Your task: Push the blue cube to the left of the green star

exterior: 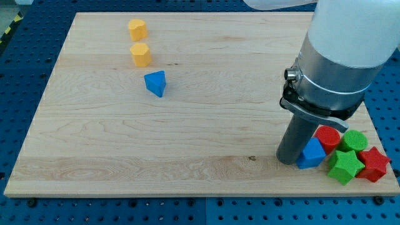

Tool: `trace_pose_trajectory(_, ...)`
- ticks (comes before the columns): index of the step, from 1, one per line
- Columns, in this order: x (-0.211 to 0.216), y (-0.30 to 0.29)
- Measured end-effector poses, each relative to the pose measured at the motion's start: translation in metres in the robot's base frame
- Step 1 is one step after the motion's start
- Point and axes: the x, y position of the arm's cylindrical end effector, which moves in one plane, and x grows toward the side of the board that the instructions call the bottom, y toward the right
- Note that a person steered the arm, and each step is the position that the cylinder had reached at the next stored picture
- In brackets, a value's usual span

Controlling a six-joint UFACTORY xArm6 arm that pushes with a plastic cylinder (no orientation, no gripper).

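The blue cube (311,154) lies near the board's bottom right, touching the left side of the green star (344,165). My tip (288,160) rests on the board right against the blue cube's left side. The rod rises from there to the large grey and white arm body at the view's upper right.
A red cylinder (327,136), a green cylinder (354,140) and a red star (374,165) crowd around the green star at the board's right edge. A blue triangular block (155,83) and two orange blocks (140,54) (137,29) lie at upper left. The wooden board (187,137) sits on a blue surface.
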Motion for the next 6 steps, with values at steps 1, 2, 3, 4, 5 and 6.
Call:
trace_pose_trajectory(1, -0.037, -0.009)
trace_pose_trajectory(2, -0.047, 0.006)
trace_pose_trajectory(3, -0.044, 0.017)
trace_pose_trajectory(4, -0.025, 0.017)
trace_pose_trajectory(5, -0.021, 0.017)
trace_pose_trajectory(6, -0.005, 0.017)
